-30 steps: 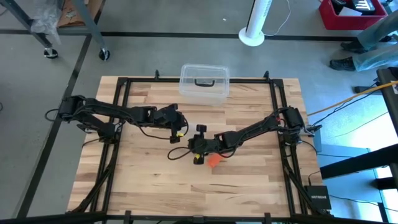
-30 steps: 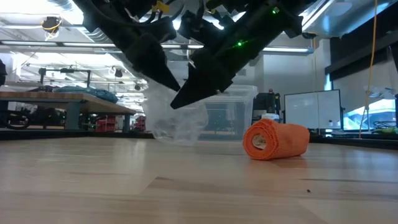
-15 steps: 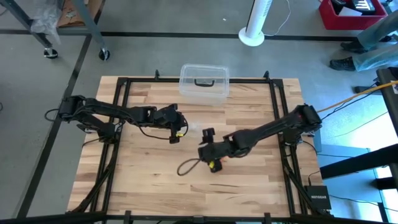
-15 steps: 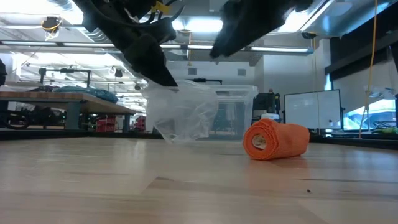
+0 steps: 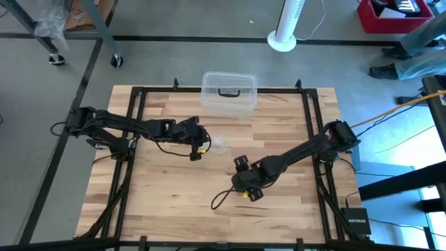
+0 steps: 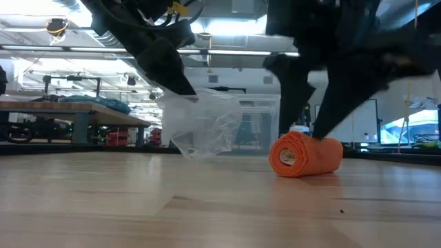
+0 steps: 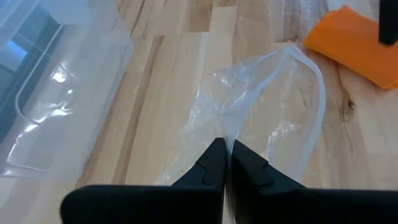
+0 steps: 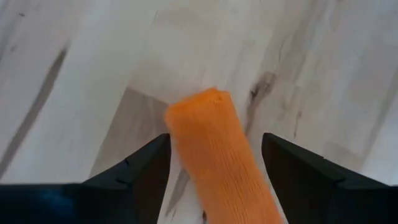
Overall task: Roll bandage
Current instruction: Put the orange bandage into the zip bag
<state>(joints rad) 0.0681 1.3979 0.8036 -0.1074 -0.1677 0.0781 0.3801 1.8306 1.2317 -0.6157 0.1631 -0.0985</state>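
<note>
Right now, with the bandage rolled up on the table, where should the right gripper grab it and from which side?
Grip the bandage across the middle of its round body, coming straight down from above. It lies on its side as a short cylinder, so its curved flanks face outward. The right gripper hangs open over it with a finger on each flank; closing there looks likely to hold the roll without unwinding it.

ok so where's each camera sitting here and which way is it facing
High view: above the wooden table, looking down at a slant; both dark arms show.
Low view: at tabletop height, looking level at the bright orange rolled fabric bandage; both arms hang in from above.
Left wrist view: on the left arm, past its shut fingers pinching the crumpled clear plastic bag.
Right wrist view: on the right arm, its open fingers straddling the bandage.
The low and both wrist views share the bandage.
</note>
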